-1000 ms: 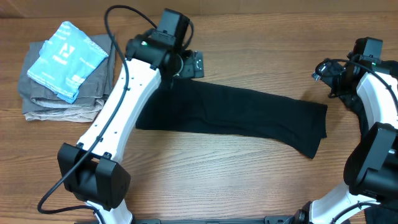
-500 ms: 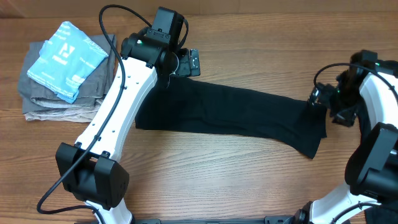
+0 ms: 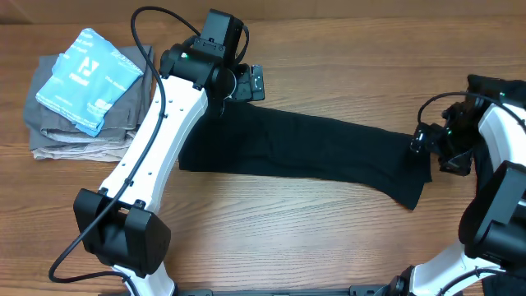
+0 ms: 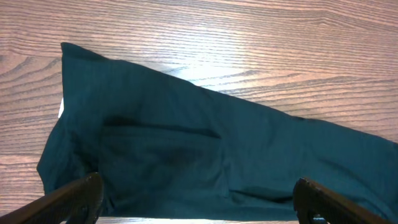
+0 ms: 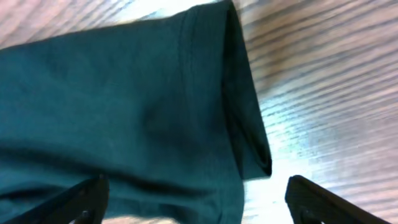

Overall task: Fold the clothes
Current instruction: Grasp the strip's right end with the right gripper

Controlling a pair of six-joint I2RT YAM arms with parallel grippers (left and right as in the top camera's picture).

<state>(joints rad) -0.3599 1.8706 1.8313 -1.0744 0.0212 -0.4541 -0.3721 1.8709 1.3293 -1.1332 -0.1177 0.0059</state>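
Overhead: right pincer [image 3: 421, 145] spread over black garment [image 3: 312, 144] end; left pincer [image 3: 256, 84] spread opposite.

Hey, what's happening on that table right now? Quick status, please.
Left gripper open over one end of the dark garment. Right gripper open over the other end. Garment spread out, not yet folded. Folded grey pile sits apart, nothing blocking.

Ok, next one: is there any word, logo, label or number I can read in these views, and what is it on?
Nothing can be read.
Light blue plastic packet on the stack of grey folded cloth: a white emblem and blocks of small white print, too small and blurred to read in the overhead view.
Long black garment: no tag, print or label shows in any view.
Both wrist views: plain dark fabric and wood grain only, no text.
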